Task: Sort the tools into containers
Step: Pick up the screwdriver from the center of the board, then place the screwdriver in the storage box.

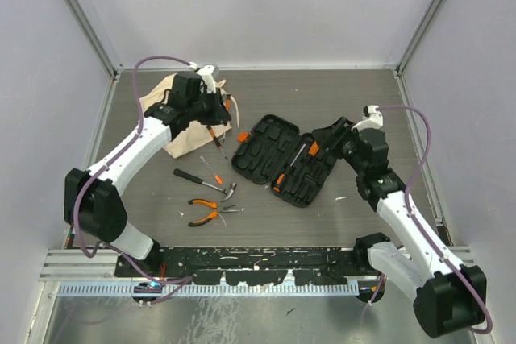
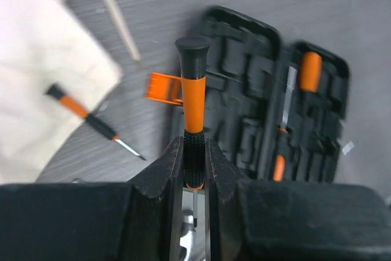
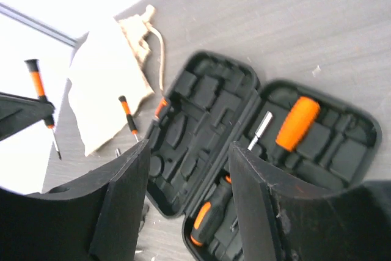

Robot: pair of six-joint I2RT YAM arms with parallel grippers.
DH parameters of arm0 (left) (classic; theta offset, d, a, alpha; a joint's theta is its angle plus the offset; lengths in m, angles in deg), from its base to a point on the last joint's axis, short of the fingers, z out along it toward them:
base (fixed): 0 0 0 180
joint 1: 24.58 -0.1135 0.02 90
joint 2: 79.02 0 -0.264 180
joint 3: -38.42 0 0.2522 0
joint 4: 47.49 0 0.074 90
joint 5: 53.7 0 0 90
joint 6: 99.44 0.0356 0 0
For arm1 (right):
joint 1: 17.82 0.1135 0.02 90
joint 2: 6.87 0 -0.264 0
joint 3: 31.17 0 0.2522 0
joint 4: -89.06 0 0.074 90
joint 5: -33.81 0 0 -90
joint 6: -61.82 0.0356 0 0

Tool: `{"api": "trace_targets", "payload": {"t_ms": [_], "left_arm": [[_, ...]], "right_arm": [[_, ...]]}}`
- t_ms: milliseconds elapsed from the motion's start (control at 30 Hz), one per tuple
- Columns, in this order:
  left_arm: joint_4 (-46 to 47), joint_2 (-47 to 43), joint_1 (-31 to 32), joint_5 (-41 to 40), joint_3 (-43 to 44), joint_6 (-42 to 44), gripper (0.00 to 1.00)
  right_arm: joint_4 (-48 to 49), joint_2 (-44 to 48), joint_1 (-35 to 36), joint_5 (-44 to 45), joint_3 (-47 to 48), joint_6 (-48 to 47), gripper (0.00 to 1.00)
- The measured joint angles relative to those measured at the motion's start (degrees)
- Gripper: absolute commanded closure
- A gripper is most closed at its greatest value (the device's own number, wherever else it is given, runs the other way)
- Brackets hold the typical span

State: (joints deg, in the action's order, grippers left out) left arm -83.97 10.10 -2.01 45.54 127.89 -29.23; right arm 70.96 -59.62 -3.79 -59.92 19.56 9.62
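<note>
Orange and black, the little screwdriver (image 2: pixel 194 105) is pinched in the left pincer (image 2: pixel 194 151). The jaws are almost shut on its thin black neck, and the fat end sticks out in front. It hangs in the air near the edge of the cloth bag (image 1: pixel 179 133), with the open tool case (image 1: pixel 278 159) off to one side. The grip is on a skinny round part, so I think the tool could twist, slip out, drop on the worktop (image 1: pixel 363 102) and roll. The bag lies flat and I cannot tell if its mouth is open, so the tool might land on top and not inside. The string (image 2: pixel 116 19) could snag too. Another small screwdriver (image 2: pixel 91 117) lies at the bag's edge and could get knocked. The right pincer (image 3: pixel 189 175) is about half open, holds nothing and hovers over the case. If both arms go there, they might bump. A hammer (image 1: pixel 205 183) and pliers (image 1: pixel 211 212) lie nearer the arms. The worktop is dark grey with fine lines like wood. Pale walls stand on three sides, with silver metal bars in the corners.
</note>
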Motion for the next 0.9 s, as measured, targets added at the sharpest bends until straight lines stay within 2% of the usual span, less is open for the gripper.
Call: {"api": "trace_targets", "payload": {"t_ms": [100, 233, 467, 600, 700, 900], "left_arm": [[0.2, -1.38, 1.99, 5.53, -0.02, 2.1, 1.0], [0.31, -2.91, 3.02, 13.73, -0.09, 5.79, 1.0], [1.66, -7.26, 8.5, 23.76, -2.34, 17.86, 1.0], [1.66, -8.02, 13.27, 26.8, -2.93, 24.81, 1.0], [2.86, -9.53, 16.55, 26.64, -5.38, 28.33, 1.0], [8.68, -12.13, 21.11, 21.9, -9.44, 29.64, 1.0]], "right_arm": [[11.87, 4.52, 0.0, -1.33, -6.12, -1.86, 0.41], [28.04, 7.87, 0.0, -8.68, -13.31, -7.87, 0.39], [37.97, 7.32, 2.32, -30.08, -11.13, -24.37, 0.34], [40.22, 6.49, 4.48, -36.3, -8.15, -29.24, 0.32], [42.53, 3.67, 5.11, -34.95, -5.18, -23.96, 0.32], [40.89, -1.86, 5.53, -25.18, -1.86, -3.65, 0.37]]}}
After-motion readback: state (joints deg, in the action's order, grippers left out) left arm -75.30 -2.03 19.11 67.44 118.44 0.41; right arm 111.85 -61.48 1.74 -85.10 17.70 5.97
